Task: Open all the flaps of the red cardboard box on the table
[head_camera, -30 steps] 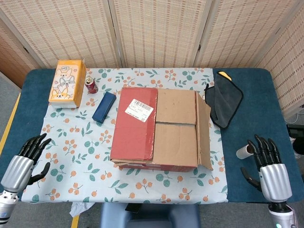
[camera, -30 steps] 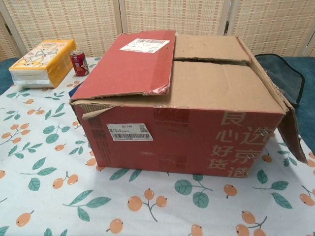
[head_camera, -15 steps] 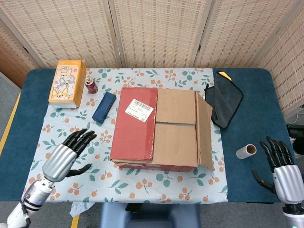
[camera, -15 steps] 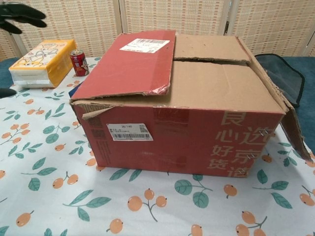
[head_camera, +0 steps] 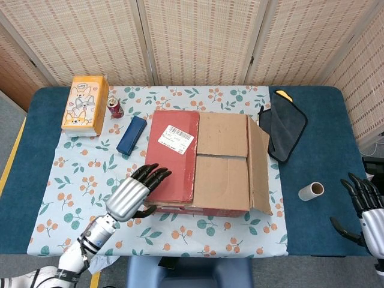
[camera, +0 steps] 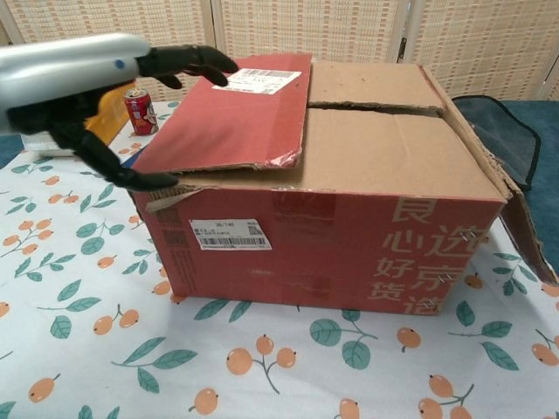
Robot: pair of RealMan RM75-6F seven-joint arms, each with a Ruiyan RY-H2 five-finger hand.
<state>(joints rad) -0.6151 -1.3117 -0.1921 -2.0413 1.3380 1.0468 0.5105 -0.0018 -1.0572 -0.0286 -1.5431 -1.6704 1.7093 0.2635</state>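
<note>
The red cardboard box [head_camera: 198, 165] [camera: 323, 236] sits mid-table. Its red left flap [head_camera: 173, 156] [camera: 231, 118] lies folded over the top, and two brown inner flaps [head_camera: 221, 159] lie flat. The right flap [head_camera: 259, 165] [camera: 515, 227] hangs half open at the right side. My left hand [head_camera: 133, 193] [camera: 83, 83] is open at the box's near-left corner, fingers spread over the red flap's edge and thumb at the box's near edge. Far off at the table's right edge, my right hand [head_camera: 366, 207] is open and holds nothing.
An orange tissue box [head_camera: 86, 105] [camera: 74, 109], a red can [head_camera: 115, 108] [camera: 140, 111] and a dark blue case [head_camera: 131, 135] lie left of the box. A dark cloth [head_camera: 282, 132] lies to its right, with a cardboard tube [head_camera: 311, 191] nearer.
My left hand has swept from the table's left edge to the box's near-left corner, reaching the red flap. The right hand has drawn back toward the right edge.
</note>
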